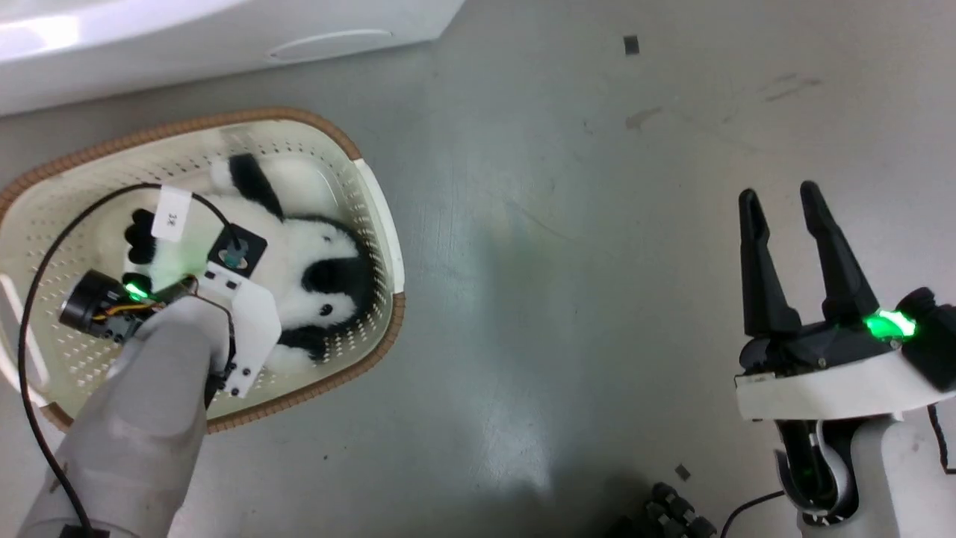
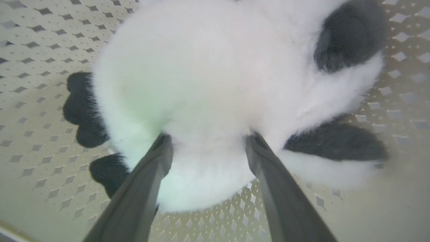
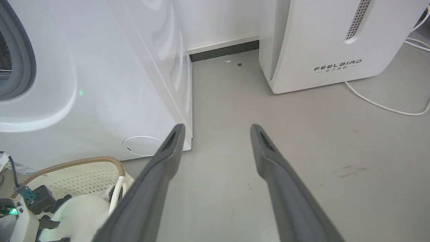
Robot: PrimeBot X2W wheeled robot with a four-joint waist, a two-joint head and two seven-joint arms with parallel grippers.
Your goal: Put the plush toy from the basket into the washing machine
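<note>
The floor [image 1: 523,224] is smooth grey and slightly glossy, with pale scuffs and a few small dark flecks. At the far left stands the washing machine [image 3: 100,84], its white front curving outward, with a round flush cover [image 3: 142,145] low down. To its right a dark skirting strip [image 3: 223,52] runs along the foot of a white wall. Further right is a white appliance marked FEELBIRD [image 3: 319,50], with a white cable [image 3: 379,106] trailing over the floor beside it.

The basket [image 1: 224,119] sits on the floor just in front of the washing machine. The plush toy [image 1: 328,254] lies inside it, on the perforated bottom. The left pincer [image 2: 208,144] reaches down into the basket with its fingers spread, one on each side of the toy's white body, the tips sunk into the fur. The right pincer [image 1: 780,196] hangs over bare floor, well apart from the basket on the right, its fingers also spread and holding nothing.

In the head view the left wrist, its camera mount and a looped black cable [image 1: 45,261] cover the fingers and part of the toy. A white tag [image 1: 172,213] on that cable bears a mark too small to read. The machine's grey rubber ring [image 3: 20,60] is cut off at the left edge of the right wrist view, so the drum cannot be made out. Dark lumpy shapes [image 1: 665,512] at the near edge of the head view are cut off and cannot be identified.
</note>
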